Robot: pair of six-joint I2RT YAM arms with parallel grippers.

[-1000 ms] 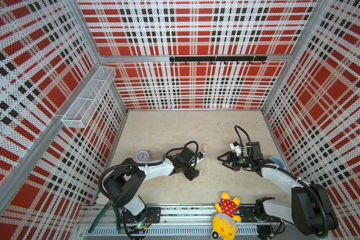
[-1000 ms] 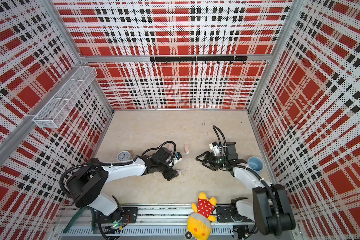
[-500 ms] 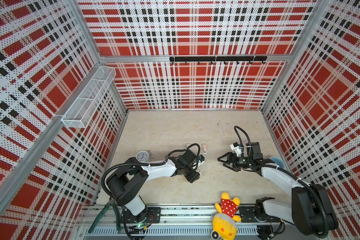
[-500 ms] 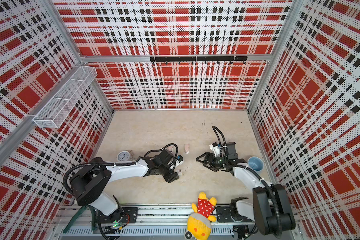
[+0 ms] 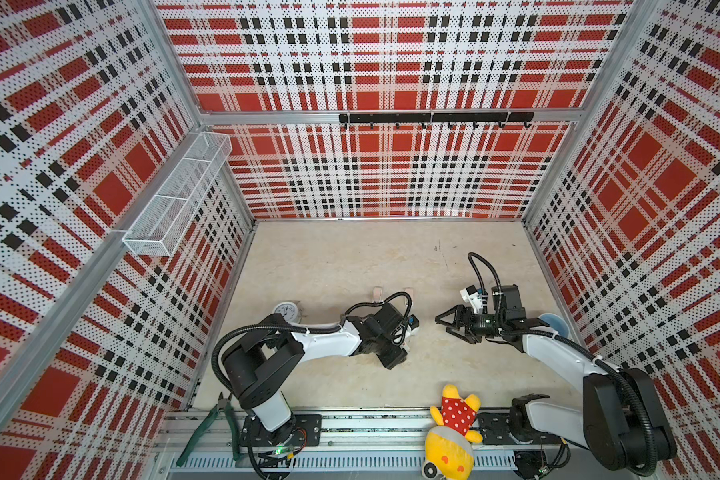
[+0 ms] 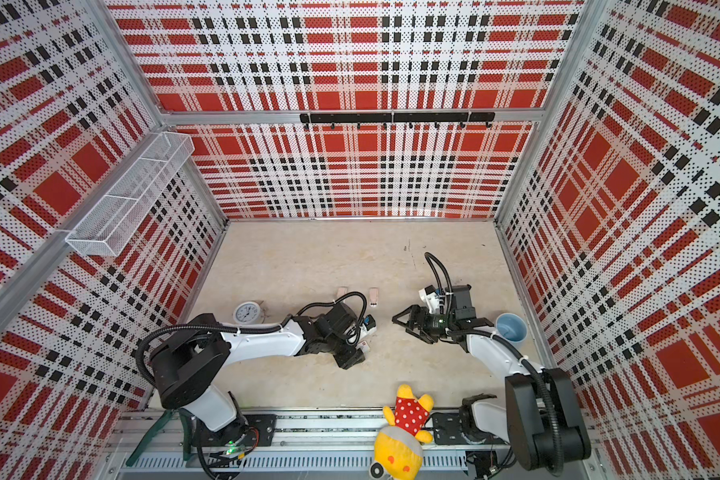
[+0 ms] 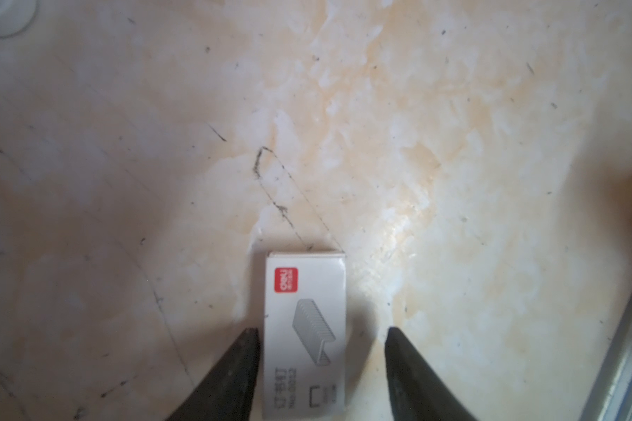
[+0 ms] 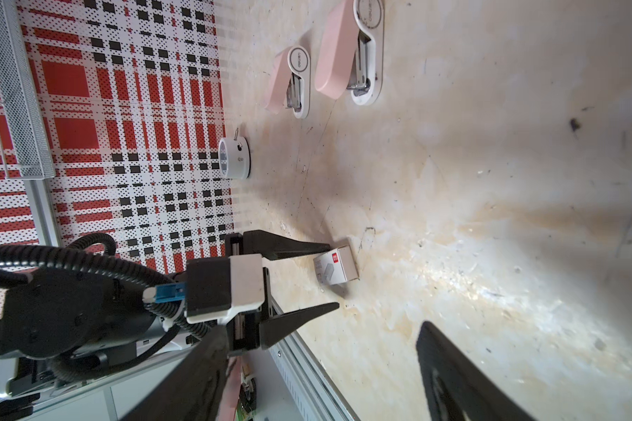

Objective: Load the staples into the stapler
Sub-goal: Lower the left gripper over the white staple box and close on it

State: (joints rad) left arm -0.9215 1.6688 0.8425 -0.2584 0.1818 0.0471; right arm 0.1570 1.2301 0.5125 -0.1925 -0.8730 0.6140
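Staples box (image 7: 304, 335) lies between spread fingers of the left hand (image 7: 321, 330).

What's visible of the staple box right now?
The staple box is a small white card carton: red logo square in one corner, grey staple-strip drawing and grey print on its face. It looks closed; no staples show. It lies flat, face up, on the beige tabletop. The left gripper straddles it, jaws open: one finger almost at a long side, a gap at the other.
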